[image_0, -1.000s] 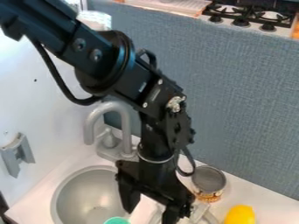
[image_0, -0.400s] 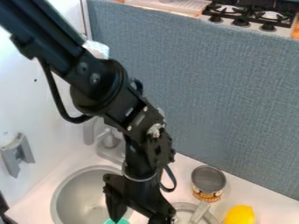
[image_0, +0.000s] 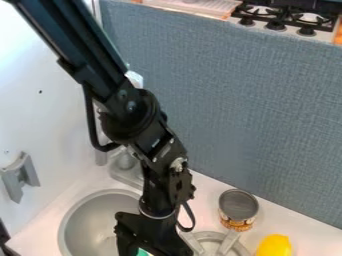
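- See a teal thing (image_0: 141, 253) at the sink's (image_0: 90, 222) near right, cut off and partly hidden by the gripper (image_0: 151, 248); likely pitched down to work low; cannot tell jaw opening or any hold
- Near right, find a yellow thing (image_0: 274, 246), cut off too; just left, a half-hidden pan (image_0: 230, 241)
- Farther, see a can (image_0: 238, 207), probably upright for steadiness; far left, a partly hidden faucet (image_0: 123, 175)

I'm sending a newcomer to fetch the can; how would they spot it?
Find the round grey metal sink. Look right, past the black robot arm, beside the blue-grey textured panel. The open-looking, paper-labelled cylindrical can stands above the yellow object.
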